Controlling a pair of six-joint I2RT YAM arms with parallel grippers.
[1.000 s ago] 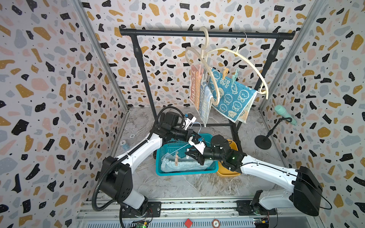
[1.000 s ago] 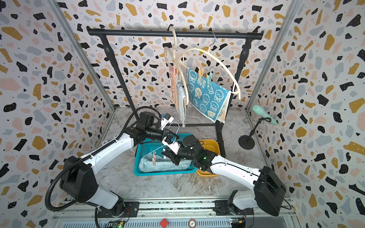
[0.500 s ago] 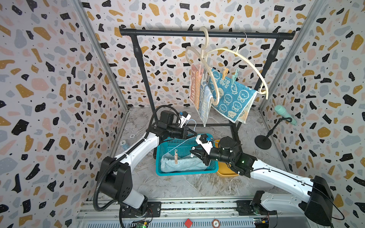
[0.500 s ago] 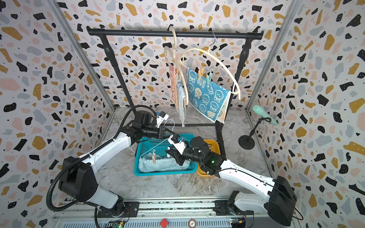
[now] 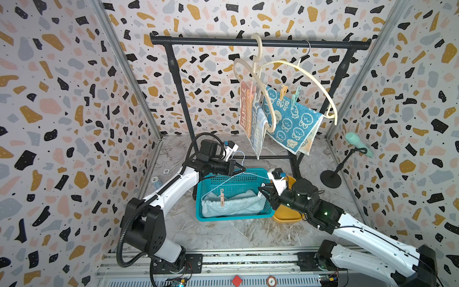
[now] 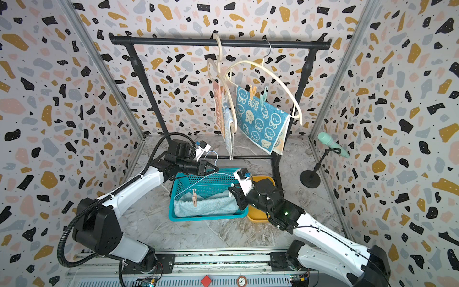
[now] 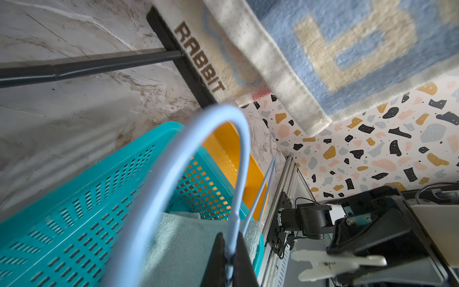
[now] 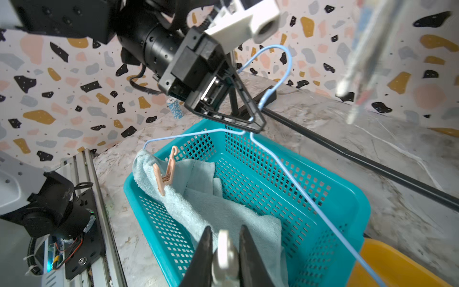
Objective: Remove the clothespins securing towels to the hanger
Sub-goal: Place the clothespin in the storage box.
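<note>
1. Clamps the left gripper point(image 5: 243, 170) fully shut on the blue wire hanger point(image 7: 244, 159), at the twisted neck just under its hook; holds it over the far rim of the teal basket point(image 5: 233, 218).
2. Pinches a white clothespin point(image 8: 224, 253) in the right gripper point(image 8: 225, 232), jaws drawn in narrow against its body; hovers opposite the left gripper, across a corner of the basket; just beside and under that wrist, a yellow bin point(image 5: 285, 216).
3. Below the left gripper and across the basket from the right gripper: a peach clothespin point(image 8: 165, 171), upright, clipped on the pale blue towel point(image 8: 223, 213) close to the hanger's outer corner.
4. Beneath both grippers: the pale blue towel, draped from that corner down into the basket and bunched on its floor.
5. High above and beyond both grippers, on the black rack point(image 5: 211, 42): a striped towel point(image 5: 246, 111) and a teal rabbit towel point(image 5: 293, 121), hanging just beside each other; on the rabbit towel's top edge, an orange-yellow clothespin point(image 5: 283, 92) and a mint clothespin point(image 5: 295, 97) side by side, well apart from either gripper.
6. Any pins on the striped towel: too small to tell.
</note>
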